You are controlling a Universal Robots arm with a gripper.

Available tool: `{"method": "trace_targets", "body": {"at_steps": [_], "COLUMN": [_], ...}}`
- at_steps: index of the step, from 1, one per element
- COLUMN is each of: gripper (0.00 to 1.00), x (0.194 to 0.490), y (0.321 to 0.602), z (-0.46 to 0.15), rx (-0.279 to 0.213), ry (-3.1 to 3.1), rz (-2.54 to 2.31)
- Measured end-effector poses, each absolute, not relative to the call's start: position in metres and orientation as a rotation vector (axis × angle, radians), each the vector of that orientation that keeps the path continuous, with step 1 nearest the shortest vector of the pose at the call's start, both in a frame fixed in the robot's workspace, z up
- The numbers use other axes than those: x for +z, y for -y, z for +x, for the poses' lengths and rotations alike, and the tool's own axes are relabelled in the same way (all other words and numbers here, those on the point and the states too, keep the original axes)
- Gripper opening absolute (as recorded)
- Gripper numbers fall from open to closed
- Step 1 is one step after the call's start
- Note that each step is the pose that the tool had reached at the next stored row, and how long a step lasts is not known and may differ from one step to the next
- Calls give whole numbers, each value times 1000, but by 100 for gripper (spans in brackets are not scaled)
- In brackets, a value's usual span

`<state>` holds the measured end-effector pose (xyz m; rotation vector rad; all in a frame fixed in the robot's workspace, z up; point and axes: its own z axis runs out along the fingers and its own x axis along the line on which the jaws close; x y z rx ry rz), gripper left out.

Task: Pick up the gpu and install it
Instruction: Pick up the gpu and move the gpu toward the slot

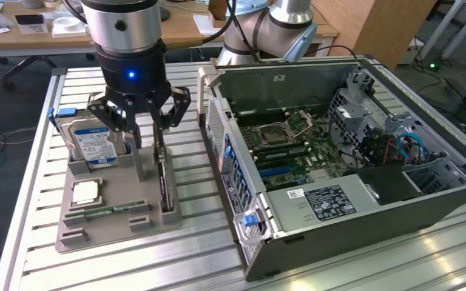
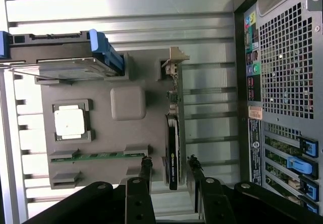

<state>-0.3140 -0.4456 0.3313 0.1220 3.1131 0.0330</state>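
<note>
The gpu (image 1: 165, 182) is a thin dark card standing on edge in a slot of the grey holder tray (image 1: 111, 233), on the side nearest the computer case. In the wrist view the gpu (image 2: 172, 138) runs lengthwise, with its silver bracket (image 2: 174, 61) at the far end. My gripper (image 1: 147, 140) hangs just above the tray and is open. Its fingers (image 2: 146, 164) straddle the near end of the card with a gap on each side, my gripper (image 2: 169, 162) touching nothing.
The tray (image 2: 101, 135) also holds a blue-labelled hard drive (image 1: 95, 144), a square processor (image 1: 85, 193) and a green memory stick (image 1: 107, 211). The open computer case (image 1: 427, 182) lies at the exterior view's right, motherboard (image 1: 290, 148) exposed. Everything rests on a slatted metal table (image 1: 201, 267).
</note>
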Motion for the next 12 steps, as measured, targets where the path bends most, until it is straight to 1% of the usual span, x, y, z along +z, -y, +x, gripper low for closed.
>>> {"method": "trace_targets", "body": {"at_steps": [12], "gripper": [42], "x": [320], "y": [446], "z": [-314], "rx": [33], "ry": [-3113], "rz": [122]}}
